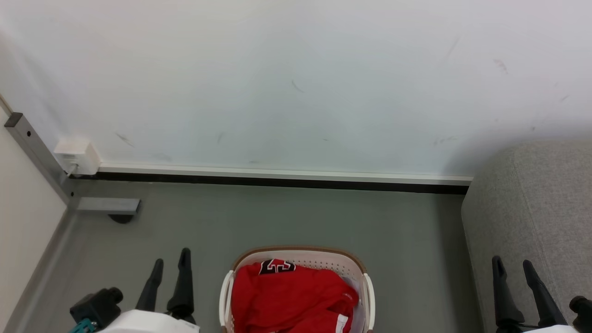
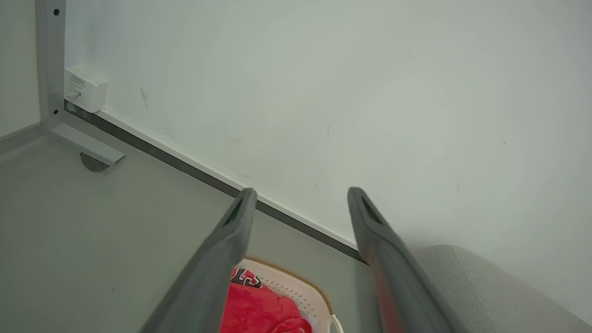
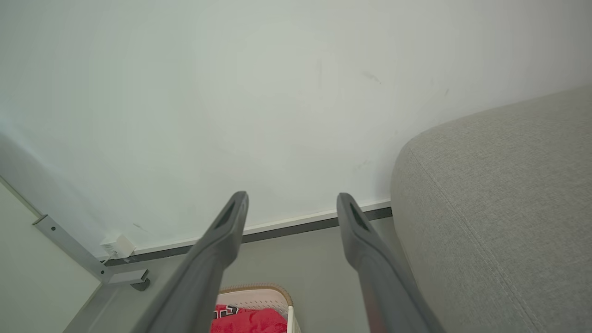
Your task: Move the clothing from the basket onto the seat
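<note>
Red clothing (image 1: 289, 298) with a black number patch fills the cream basket (image 1: 344, 263) on the grey floor at the bottom centre of the head view. The light-grey seat (image 1: 532, 203) stands to the right of the basket. My left gripper (image 1: 171, 261) hangs open to the left of the basket, holding nothing. Over the seat's front corner my right gripper (image 1: 512, 268) is open and empty too. The left wrist view looks between its spread fingers (image 2: 231, 240) at the clothing (image 2: 254, 310) and basket (image 2: 296, 284). In the right wrist view the basket (image 3: 259, 296), clothing (image 3: 249, 321) and seat (image 3: 499, 208) appear.
A white wall (image 1: 296, 83) with a dark skirting strip runs behind the basket. A grey metal frame post (image 1: 32, 143) with a foot and a white wall box (image 1: 76, 155) sit at the left corner. Open grey floor (image 1: 296, 217) lies between basket and wall.
</note>
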Available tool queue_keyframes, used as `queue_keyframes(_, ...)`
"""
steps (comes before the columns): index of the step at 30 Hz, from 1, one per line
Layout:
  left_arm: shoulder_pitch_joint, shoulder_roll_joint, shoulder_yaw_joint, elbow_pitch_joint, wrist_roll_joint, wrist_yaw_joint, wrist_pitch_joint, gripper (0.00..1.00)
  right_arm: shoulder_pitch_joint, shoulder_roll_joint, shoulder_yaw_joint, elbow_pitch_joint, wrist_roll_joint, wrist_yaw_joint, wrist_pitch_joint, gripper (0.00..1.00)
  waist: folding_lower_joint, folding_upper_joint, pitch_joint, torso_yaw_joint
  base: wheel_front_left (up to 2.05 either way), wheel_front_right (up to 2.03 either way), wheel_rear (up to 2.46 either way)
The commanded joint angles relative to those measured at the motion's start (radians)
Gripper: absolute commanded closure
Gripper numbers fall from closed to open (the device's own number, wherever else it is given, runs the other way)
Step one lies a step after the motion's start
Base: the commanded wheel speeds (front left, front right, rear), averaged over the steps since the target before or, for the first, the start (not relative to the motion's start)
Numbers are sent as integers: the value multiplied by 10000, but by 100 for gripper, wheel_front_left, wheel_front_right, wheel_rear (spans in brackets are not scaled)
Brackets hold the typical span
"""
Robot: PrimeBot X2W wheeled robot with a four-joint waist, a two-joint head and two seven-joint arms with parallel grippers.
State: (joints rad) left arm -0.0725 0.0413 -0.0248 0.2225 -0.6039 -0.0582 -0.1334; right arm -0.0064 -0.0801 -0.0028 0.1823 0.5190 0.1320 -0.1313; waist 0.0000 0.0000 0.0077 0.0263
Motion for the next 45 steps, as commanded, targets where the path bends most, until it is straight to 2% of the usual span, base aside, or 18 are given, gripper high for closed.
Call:
queue_keyframes(1,28,91,-19,-134,497,81,-100,0,8,-114,58,-135,-437,-13,-124,0,0,0,-8,6,0,0,0)
queue_keyframes(18,131,103,42,-183,2281,168,-501,0,147,-105,113,-66,-2110,-16,-515,0,0,0,-3,25,0,0,0)
queue_keyframes(45,205,120,33,111,4538,265,-1085,0,390,58,165,32,-3656,-21,-1100,0,0,0,33,118,0,0,0)
